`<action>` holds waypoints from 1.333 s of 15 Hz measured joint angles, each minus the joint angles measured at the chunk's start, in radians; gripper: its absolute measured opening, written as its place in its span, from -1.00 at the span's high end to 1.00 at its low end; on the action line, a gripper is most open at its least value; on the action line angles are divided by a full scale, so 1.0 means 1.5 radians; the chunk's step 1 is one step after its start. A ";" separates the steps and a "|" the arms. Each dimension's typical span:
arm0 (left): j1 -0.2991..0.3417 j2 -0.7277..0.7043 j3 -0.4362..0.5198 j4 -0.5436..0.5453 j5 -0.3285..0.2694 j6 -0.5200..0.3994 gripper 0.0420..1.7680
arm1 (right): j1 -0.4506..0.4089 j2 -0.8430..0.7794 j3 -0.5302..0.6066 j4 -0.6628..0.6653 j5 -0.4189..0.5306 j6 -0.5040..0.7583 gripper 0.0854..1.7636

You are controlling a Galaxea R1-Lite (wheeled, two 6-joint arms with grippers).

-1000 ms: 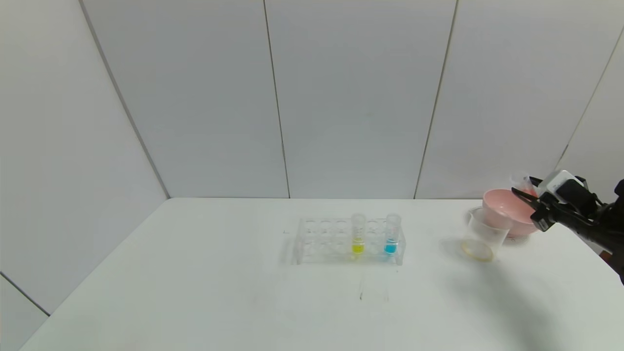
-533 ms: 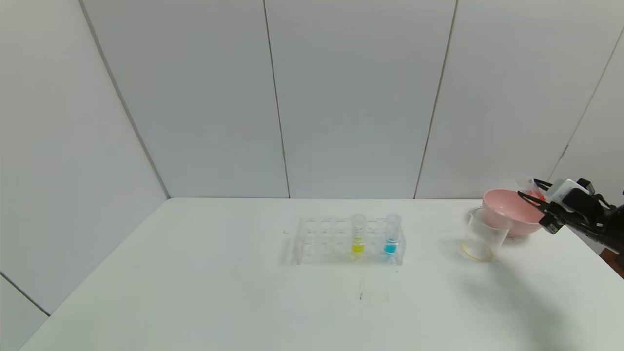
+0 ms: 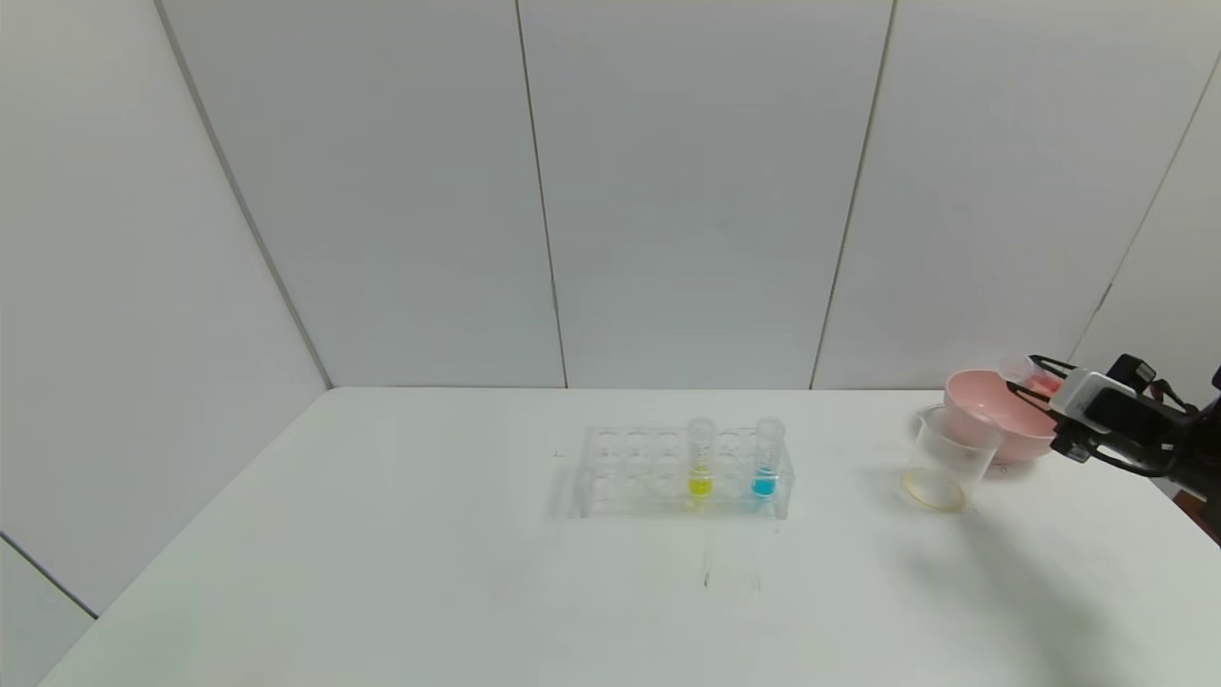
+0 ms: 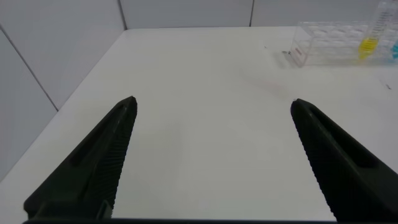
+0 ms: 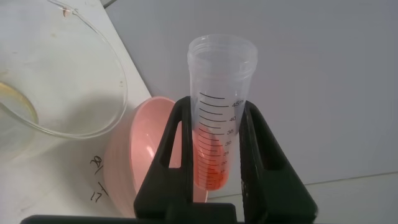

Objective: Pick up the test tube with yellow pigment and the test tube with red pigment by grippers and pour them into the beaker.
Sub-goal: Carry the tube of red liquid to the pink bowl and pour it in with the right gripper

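Gripping the test tube with red pigment (image 5: 219, 118) between closed fingers, the right gripper (image 3: 1042, 384) hangs just right of the beaker (image 3: 949, 456), tube mouth angled toward it; the left gripper (image 4: 211, 155) idles open.

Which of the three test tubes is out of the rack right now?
The test tube with red pigment, clamped in the right gripper over the pink bowl; the yellow and blue tubes stand in the rack.
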 joint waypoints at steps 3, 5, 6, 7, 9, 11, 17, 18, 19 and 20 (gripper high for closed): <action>0.000 0.000 0.000 0.000 0.000 0.000 -1.00 | 0.006 0.000 0.002 0.000 0.000 -0.037 0.52; 0.000 0.000 0.000 0.000 0.000 0.000 -1.00 | 0.006 0.000 -0.001 0.000 -0.002 -0.055 0.52; 0.000 0.000 0.000 0.000 0.000 0.000 -1.00 | 0.007 0.000 -0.001 0.000 -0.002 -0.062 0.52; 0.000 0.000 0.000 0.000 0.000 0.000 -1.00 | 0.007 0.000 0.002 0.000 -0.002 -0.075 0.52; 0.000 0.000 0.000 0.000 0.000 0.000 -1.00 | 0.008 0.000 0.007 0.000 -0.002 -0.098 0.52; 0.000 0.000 0.000 0.000 0.000 0.000 -1.00 | 0.008 0.000 0.009 0.000 -0.003 -0.120 0.52; 0.000 0.000 0.000 0.000 0.000 0.000 -1.00 | 0.015 -0.001 0.011 0.000 -0.018 -0.168 0.52; 0.000 0.000 0.000 0.000 0.000 0.000 -1.00 | 0.017 -0.001 0.012 0.000 -0.020 -0.181 0.52; 0.000 0.000 0.000 0.000 0.000 0.000 -1.00 | 0.018 -0.002 0.012 -0.001 -0.020 -0.197 0.52; 0.000 0.000 0.000 0.000 0.000 0.000 -1.00 | 0.018 -0.002 0.012 -0.002 -0.020 -0.214 0.52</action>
